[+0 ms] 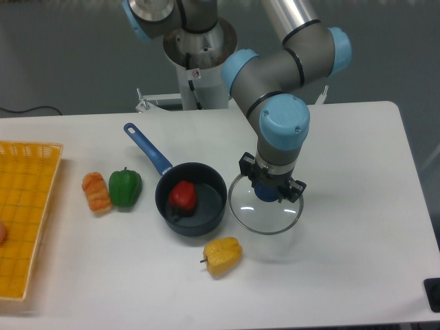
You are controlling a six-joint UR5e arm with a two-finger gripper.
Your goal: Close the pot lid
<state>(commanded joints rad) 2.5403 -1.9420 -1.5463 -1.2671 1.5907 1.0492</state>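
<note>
The gripper is clamped on the lid's blue knob, lid just right of the pot mid-counter. Risks, as I judge — the rim catching the pot's near wall, or the red pepper inside propping the lid up.

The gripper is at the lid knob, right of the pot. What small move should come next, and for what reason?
Probably carry the lid a little to the left, toward the pot. The gripper sits at the lid's blue knob, but the lid is beside the pot's rim, not over it, and the pot is open with a red pepper inside.
</note>
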